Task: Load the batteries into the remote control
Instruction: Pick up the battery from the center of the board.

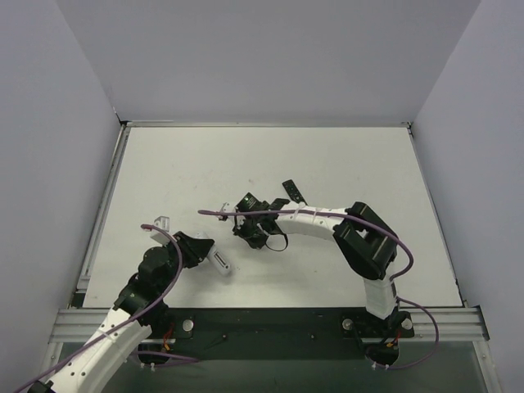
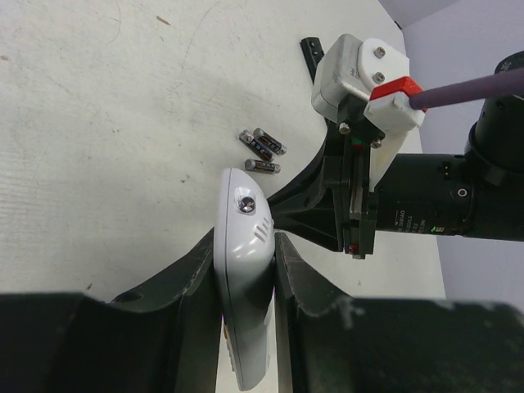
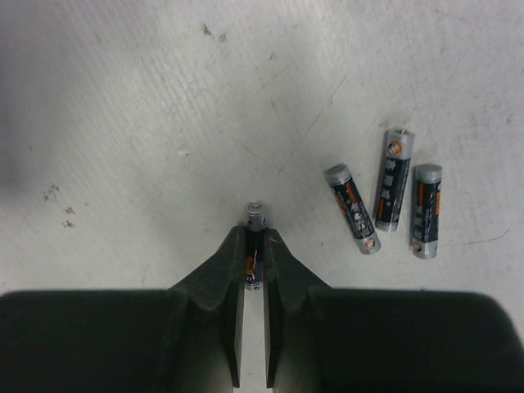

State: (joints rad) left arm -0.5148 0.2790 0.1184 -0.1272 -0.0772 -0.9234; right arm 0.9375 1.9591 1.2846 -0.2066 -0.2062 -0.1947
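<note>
Right pincer (image 3: 254, 246): closed tight on one battery (image 3: 256, 214). The grip sits low on the cell, whose silvery cap pokes past the fingertips at centre frame of the right wrist view, at or just above the worktop (image 3: 123, 123) (contact not discernible).

Left pincer (image 2: 244, 246): part-closed on the remote control (image 2: 242, 214), clamped across its narrow sides at lower centre of the left wrist view, nose pointing up-frame.

Loose stock: three batteries (image 3: 393, 196), side by side on the worktop, right of the held cell.

Step in hand, as judged: lift the gripped cell and carry it to the remote control.

Handling notes:
- Raise it straight; the hold covers a short stretch of a round body, and a sideways drag could swivel it.
- Check which end leads before seating.
- The top external view shows the battery bay, so the left arm already presents that face.
</note>
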